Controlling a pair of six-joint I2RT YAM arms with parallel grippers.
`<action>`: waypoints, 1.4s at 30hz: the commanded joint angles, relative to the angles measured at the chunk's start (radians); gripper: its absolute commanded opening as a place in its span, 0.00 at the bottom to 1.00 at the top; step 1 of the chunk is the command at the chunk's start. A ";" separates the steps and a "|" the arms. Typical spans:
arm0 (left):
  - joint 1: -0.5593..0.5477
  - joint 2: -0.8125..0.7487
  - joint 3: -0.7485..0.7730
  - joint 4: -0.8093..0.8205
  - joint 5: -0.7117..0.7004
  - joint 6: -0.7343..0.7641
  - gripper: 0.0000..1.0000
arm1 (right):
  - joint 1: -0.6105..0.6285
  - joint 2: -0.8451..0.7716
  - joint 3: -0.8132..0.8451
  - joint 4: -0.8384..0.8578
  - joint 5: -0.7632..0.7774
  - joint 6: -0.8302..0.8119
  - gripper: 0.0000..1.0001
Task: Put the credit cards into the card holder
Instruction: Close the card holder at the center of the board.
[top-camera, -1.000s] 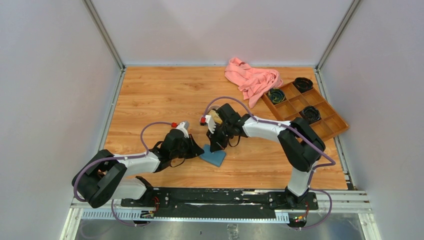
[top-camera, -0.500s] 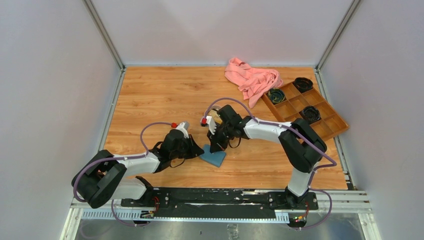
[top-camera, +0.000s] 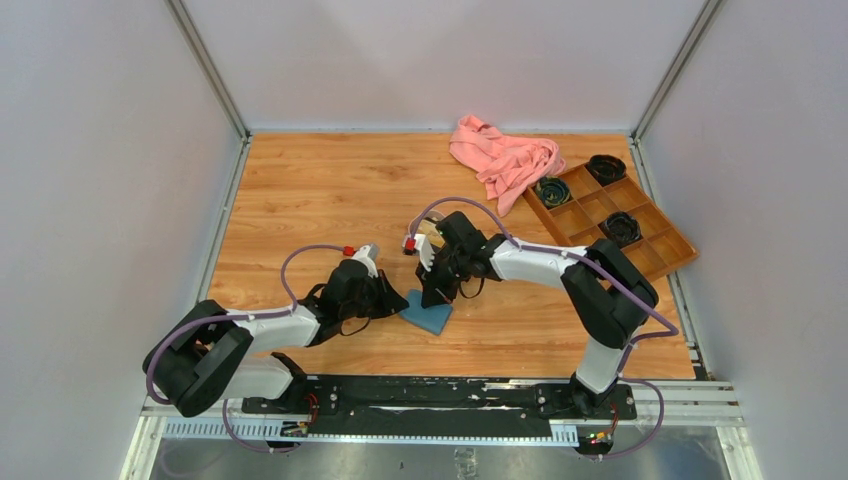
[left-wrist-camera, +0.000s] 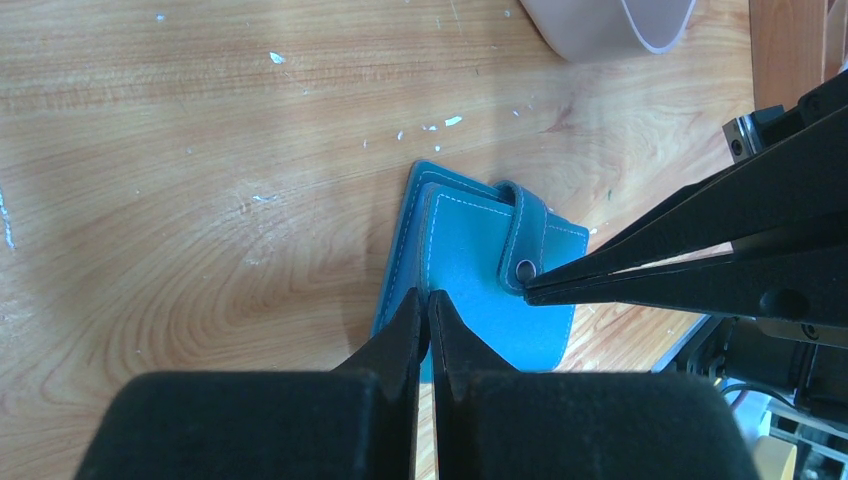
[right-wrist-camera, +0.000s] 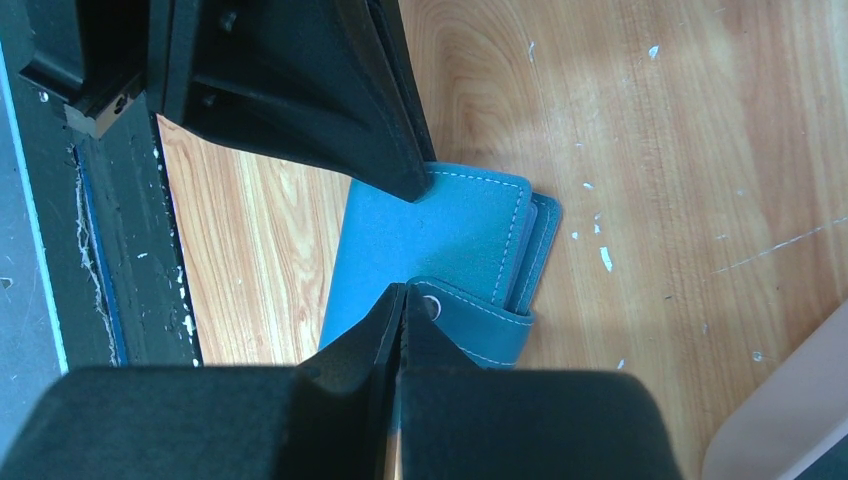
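The teal-blue card holder (top-camera: 431, 317) lies folded shut on the wooden table, its snap tab wrapped over one edge. My left gripper (top-camera: 401, 301) is shut, its tips (left-wrist-camera: 428, 296) resting on the near edge of the card holder (left-wrist-camera: 470, 250). From the opposite side my right gripper (top-camera: 433, 296) is also shut, its tips (right-wrist-camera: 403, 291) at the end of the snap tab beside the round button on the card holder (right-wrist-camera: 450, 235). Nothing shows between either pair of jaws. The credit cards are hidden from view.
A pinkish cup lies just beyond the card holder, mostly under the right wrist in the top view. A pink cloth (top-camera: 505, 160) is bunched at the back, beside a brown compartmented box (top-camera: 640, 245) holding dark round items.
Almost nothing: the right arm's elbow has drifted slightly to the right while both shut grippers stay at the card holder.
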 joint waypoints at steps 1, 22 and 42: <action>-0.004 -0.007 -0.024 -0.043 -0.039 0.008 0.00 | 0.019 0.022 -0.022 -0.041 -0.014 0.020 0.00; -0.004 -0.026 -0.034 -0.043 -0.047 0.005 0.00 | -0.084 0.090 -0.102 0.059 -0.120 0.155 0.00; -0.004 -0.028 -0.019 -0.044 -0.046 0.006 0.00 | -0.162 0.109 -0.079 0.059 -0.318 0.130 0.26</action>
